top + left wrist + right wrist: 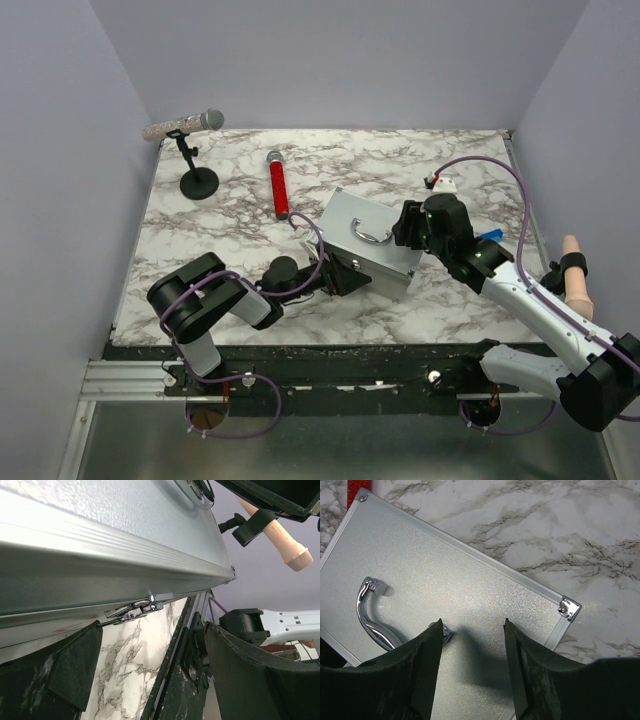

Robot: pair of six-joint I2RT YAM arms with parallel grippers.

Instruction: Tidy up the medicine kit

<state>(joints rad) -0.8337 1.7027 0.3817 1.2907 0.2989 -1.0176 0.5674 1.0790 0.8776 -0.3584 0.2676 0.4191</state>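
The medicine kit (368, 240) is a grey metal box with its lid shut and a curved silver handle (370, 236), lying at an angle mid-table. My left gripper (340, 272) is open at the box's near-left side. In the left wrist view the gripper (152, 627) sits just below a silver latch (135, 610) on the box's side (100, 545). My right gripper (410, 228) is open and empty over the lid's right end. In the right wrist view it (473, 625) hovers above the lid (460, 575), its left finger beside the handle (370, 615).
A red cylinder (279, 186) lies behind the box. A microphone (185, 125) on a black stand (199, 183) is at the back left. A blue item (490, 236) lies right of the box. A tan rod in a clamp (575, 275) stands at the right edge.
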